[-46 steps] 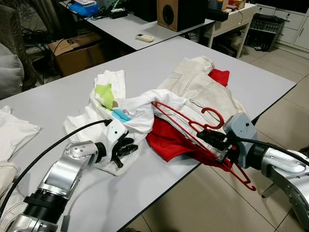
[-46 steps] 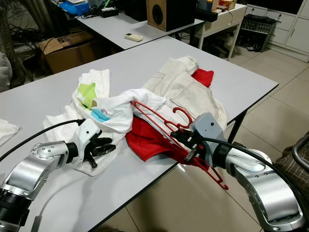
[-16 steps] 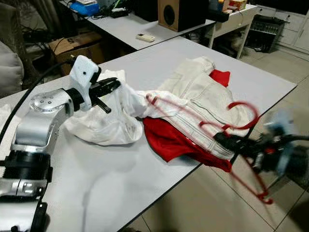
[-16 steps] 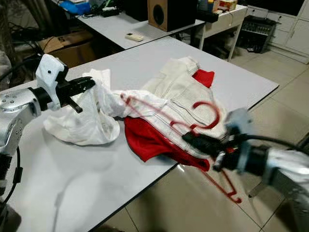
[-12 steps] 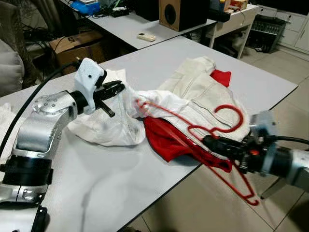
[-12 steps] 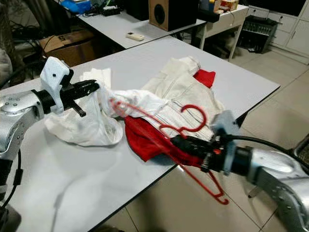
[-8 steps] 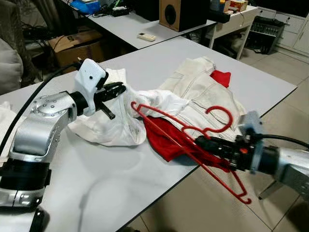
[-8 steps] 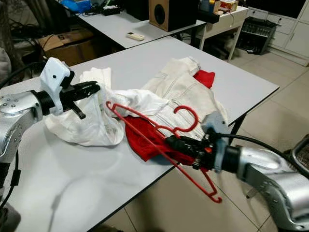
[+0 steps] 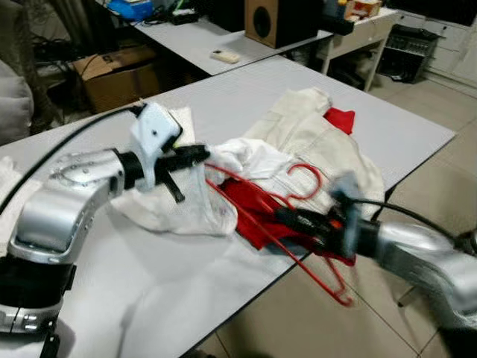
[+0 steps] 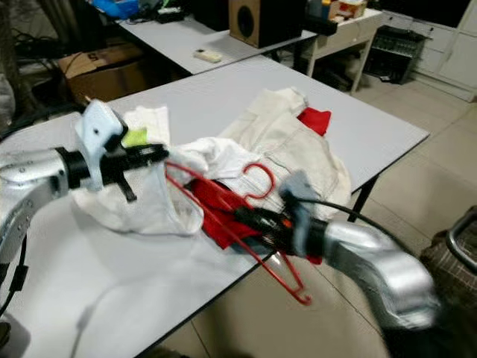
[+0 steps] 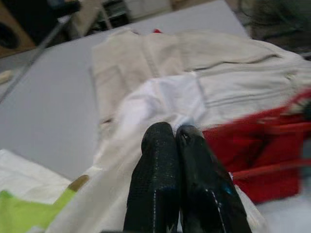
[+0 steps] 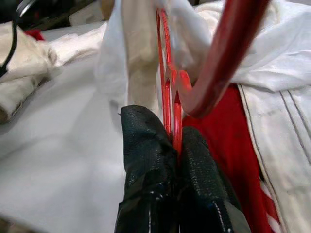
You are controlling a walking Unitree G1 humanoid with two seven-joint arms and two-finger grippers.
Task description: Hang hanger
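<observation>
Right wrist view: right gripper (image 12: 172, 141) pinches red hanger (image 12: 167, 87) at its neck.
Left gripper (image 9: 195, 154): fingers pressed together on white shirt (image 9: 195, 205), frame centre-left.
Handling: hanger light, stiff, snag-prone; hold under hook.

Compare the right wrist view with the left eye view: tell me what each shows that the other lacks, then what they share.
Right wrist view alone: close up, the right gripper has its two fingers shut on the thin bars of the red hanger, just below the hook's curve.

Left eye view alone: the left gripper lifts a white shirt off the grey table, and a speaker stands on a farther desk.

Both: the red hanger, the white shirt, the red garment and the cream jacket.
</observation>
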